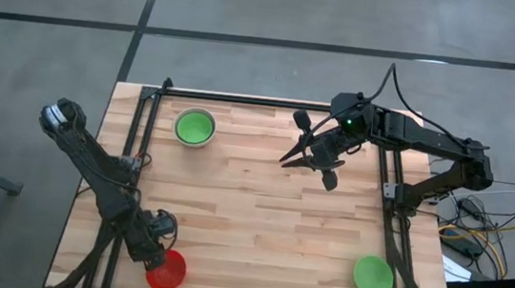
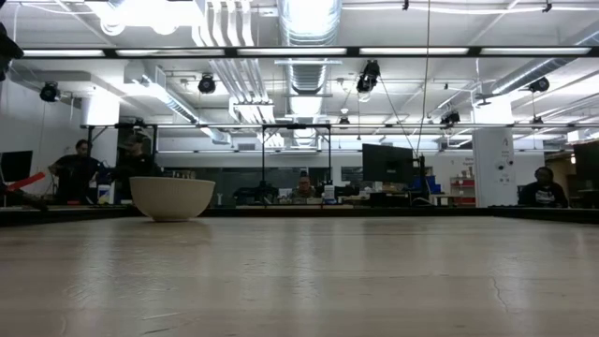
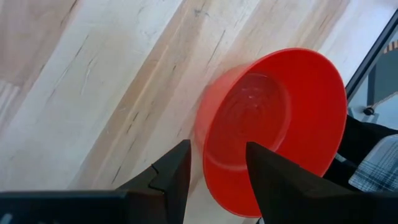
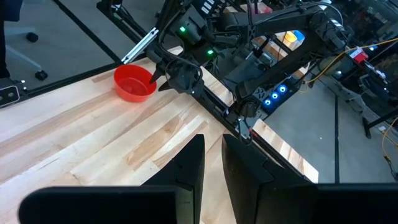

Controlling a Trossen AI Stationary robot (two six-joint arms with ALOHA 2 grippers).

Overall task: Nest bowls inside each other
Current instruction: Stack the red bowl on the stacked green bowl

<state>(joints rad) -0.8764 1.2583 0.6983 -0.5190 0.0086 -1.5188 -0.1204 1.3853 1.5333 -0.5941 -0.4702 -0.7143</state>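
Note:
A red bowl [image 1: 166, 270] [image 3: 273, 124] stands on its base at the table's near left corner. My left gripper [image 1: 158, 249] [image 3: 214, 174] is open and points down at it, one finger outside the bowl's wall and one over its hollow. I see no touch. A green bowl sits inside a whitish-grey bowl [image 1: 194, 126] [image 2: 172, 198] at the far left. Another green bowl [image 1: 373, 276] stands at the near right. My right gripper [image 1: 309, 157] [image 4: 213, 163] hangs high over the far middle, with a narrow gap between its fingers and nothing in it.
Black frame rails [image 1: 138, 141] [image 1: 394, 216] run along the table's left and right sides. Bare wood [image 1: 259, 221] lies between the bowls. People sit at desks in the room behind the table.

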